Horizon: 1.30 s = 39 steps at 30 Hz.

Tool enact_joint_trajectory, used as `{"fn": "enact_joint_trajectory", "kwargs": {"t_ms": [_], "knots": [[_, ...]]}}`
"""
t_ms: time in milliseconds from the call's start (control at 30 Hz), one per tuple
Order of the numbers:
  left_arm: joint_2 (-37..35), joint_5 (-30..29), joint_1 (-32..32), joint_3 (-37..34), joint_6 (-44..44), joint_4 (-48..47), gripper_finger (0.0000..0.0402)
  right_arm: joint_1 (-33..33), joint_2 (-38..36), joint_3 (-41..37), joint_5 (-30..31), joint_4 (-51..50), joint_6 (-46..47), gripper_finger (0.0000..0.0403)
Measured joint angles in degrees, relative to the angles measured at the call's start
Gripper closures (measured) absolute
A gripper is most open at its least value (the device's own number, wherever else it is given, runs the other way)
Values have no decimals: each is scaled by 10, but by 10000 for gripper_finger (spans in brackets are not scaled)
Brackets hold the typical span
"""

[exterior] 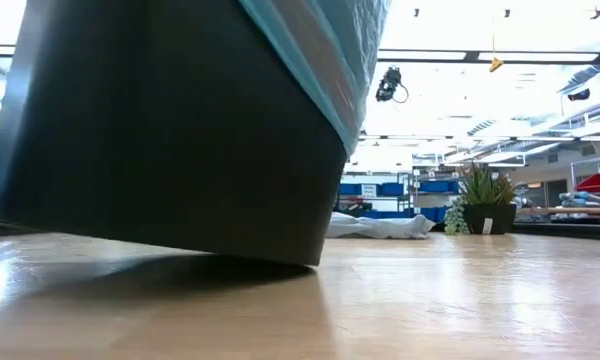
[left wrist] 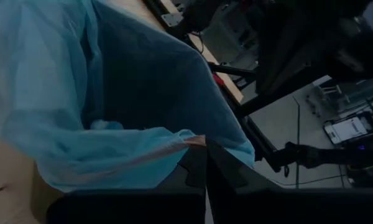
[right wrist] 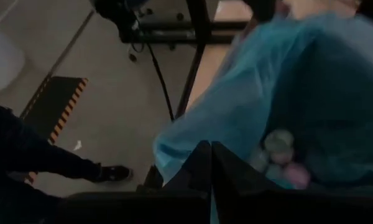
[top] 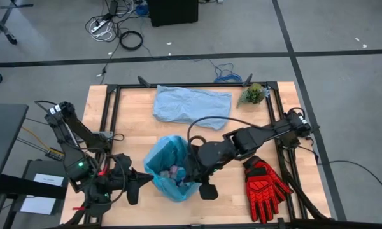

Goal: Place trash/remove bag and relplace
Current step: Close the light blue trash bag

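Bag (top: 167, 159) lines the bin at the table's (top: 127, 121) near middle, with trash (top: 173, 172) inside. I judge bag removal is beginning: left gripper (top: 142, 178) and right gripper (top: 192, 180) fingers are closed on its rim; next, lift together. Only the low view shows the bin (exterior: 170, 130) tilted.

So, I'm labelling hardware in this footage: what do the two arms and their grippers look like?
Both arms are dark, near-black, jointed links with thin black cables looping alongside. The left arm shows small green and red lights near its wrist. The left gripper and the right gripper end in flat, dark, blocky fingers.
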Motion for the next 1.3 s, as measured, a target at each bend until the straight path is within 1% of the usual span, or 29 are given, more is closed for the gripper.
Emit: {"fn": "enact_joint_trajectory", "kwargs": {"t_ms": [167,300,500,600,667,767,867,967,1000,1133,1233,1300], "knots": [[5,47,0,-1,-3,7,397,3,1,0,50,-68,18,403],[5,85,-1,-1,-3,18,396,3,1,0,54,-107,20,403],[4,131,-1,-2,16,56,396,-1,12,-32,54,-104,35,403],[4,135,-1,-2,26,61,396,-1,11,-49,54,-73,37,403],[4,135,-1,-2,27,63,396,0,11,-51,55,-69,36,403],[4,132,-1,-2,27,65,396,13,11,-32,53,-56,5,403],[4,125,0,-2,36,67,396,33,8,-8,10,-47,-48,403],[4,124,4,-2,71,80,396,47,8,-3,-32,-47,-77,403],[4,123,5,-2,82,89,396,50,9,-3,-31,-53,-83,403],[4,118,12,-2,117,107,396,50,9,-16,9,-65,-87,403],[4,116,19,-2,123,115,396,47,10,-24,28,-69,-81,403],[4,117,23,-2,123,114,396,45,9,-34,34,-54,-81,403]]}}
